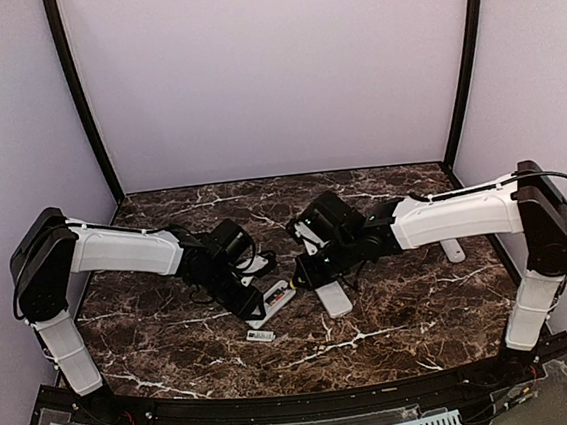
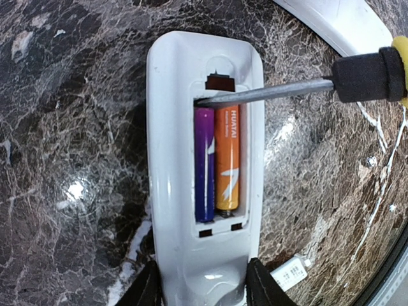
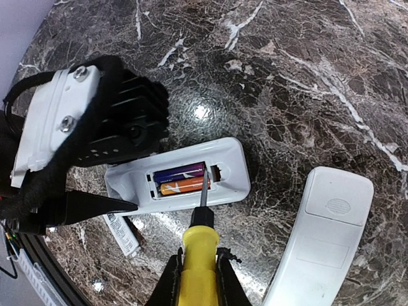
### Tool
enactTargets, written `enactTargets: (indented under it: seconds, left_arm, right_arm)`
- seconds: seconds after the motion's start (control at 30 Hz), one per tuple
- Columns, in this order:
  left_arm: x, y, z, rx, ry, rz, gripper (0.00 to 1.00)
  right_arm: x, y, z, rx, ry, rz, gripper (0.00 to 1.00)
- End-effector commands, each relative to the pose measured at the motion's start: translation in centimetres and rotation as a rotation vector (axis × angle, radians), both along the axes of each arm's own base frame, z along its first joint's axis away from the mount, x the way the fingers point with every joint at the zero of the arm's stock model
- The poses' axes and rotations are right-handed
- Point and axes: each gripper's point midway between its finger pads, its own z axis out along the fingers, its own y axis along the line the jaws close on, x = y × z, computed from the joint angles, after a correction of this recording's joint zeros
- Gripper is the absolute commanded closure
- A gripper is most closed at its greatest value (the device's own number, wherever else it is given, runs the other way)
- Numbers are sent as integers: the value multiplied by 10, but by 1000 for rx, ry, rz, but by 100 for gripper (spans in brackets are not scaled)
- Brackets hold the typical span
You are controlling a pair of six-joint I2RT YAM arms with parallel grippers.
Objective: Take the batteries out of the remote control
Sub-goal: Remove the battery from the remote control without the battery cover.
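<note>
A lab test booth: plain lilac walls (image 1: pixel 270 73) enclose a marble-patterned table (image 1: pixel 414 310).

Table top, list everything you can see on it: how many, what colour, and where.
open remote: one, white, mid-table, held at one end
batteries: two, one purple, one orange, side by side in the open remote
closed remote: one, white, lying beside the open one
long white thing: one, behind the right arm, perhaps another remote
cover: one, small, white, on the table by the open remote
screwdriver: one, yellow handle, tip at the batteries' end
table: one, dark marble
left gripper: closed on the open remote
right gripper: closed on the screwdriver
</note>
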Motion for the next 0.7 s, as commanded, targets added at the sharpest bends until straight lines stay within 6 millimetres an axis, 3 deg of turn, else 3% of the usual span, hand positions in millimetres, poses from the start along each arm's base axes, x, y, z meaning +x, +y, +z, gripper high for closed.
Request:
enactTargets:
  seconds: [0.0, 0.5, 0.67]
  left_arm:
    - [-10, 20, -22, 112, 39, 0, 61]
    - [-9, 20, -22, 114, 39, 2, 62]
    - [-10, 20, -22, 114, 40, 2, 62]
  right_arm:
    - [-2, 6, 1, 211, 131, 30, 100]
    - [-10, 17, 13, 450, 275, 95, 100]
    - [-11, 21, 8, 466, 299, 98, 100]
